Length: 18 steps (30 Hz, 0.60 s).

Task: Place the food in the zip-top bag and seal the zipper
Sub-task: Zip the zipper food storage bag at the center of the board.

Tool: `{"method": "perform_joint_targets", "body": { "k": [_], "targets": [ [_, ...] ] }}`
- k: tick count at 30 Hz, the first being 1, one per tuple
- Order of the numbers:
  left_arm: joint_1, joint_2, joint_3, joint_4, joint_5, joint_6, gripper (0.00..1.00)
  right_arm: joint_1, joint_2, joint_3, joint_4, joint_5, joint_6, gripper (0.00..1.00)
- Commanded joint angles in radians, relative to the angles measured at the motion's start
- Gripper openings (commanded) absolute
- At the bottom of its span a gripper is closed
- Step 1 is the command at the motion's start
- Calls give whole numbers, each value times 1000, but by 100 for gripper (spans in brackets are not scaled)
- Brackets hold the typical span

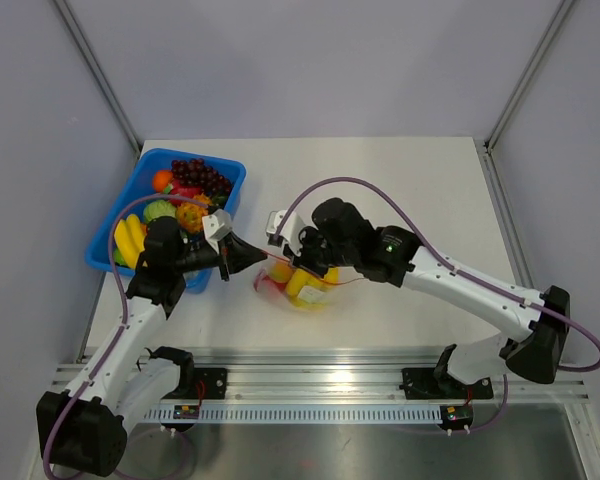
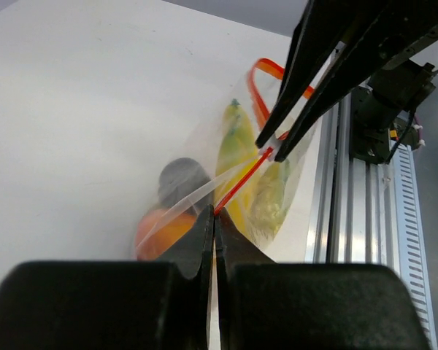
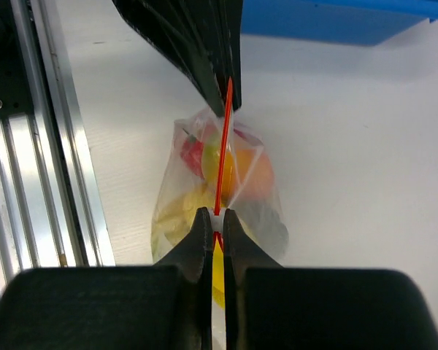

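Observation:
The zip-top bag (image 1: 302, 288) hangs mid-table between both grippers, holding the food (image 1: 298, 283): yellow pieces (image 2: 236, 144), an orange one (image 2: 159, 229) and a red one (image 3: 192, 154). Its red-orange zipper (image 3: 220, 166) is stretched taut in a straight line from one gripper to the other. My left gripper (image 2: 214, 212) is shut on the zipper's left end. My right gripper (image 3: 213, 216) is shut on the zipper further along, at a small white piece. Beyond the right fingers (image 2: 306, 95) the strip (image 2: 265, 71) curves in a loop.
The blue tray (image 1: 102, 252) at the left holds grapes, bananas and other toy fruit (image 1: 185, 190), close behind the left arm. The metal rail (image 1: 330, 385) runs along the near table edge, just below the bag.

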Motion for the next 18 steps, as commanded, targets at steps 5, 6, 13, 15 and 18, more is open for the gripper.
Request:
{"method": "perform_joint_targets", "body": {
  "k": [5, 6, 13, 15, 18],
  "targets": [
    [54, -31, -33, 143, -154, -43, 0, -29, -208, -153, -76, 157, 61, 0],
    [54, -31, -37, 159, -159, -49, 0, -30, -252, -170, -74, 166, 76, 0],
    [55, -28, -45, 186, -205, -77, 0, -32, -437, -310, -68, 289, 171, 0],
    [55, -27, -46, 184, -217, -74, 0, -32, -510, -359, -56, 327, 209, 0],
    [55, -25, -46, 186, -229, -77, 0, -32, -607, -413, -57, 364, 258, 0]
  ]
}}
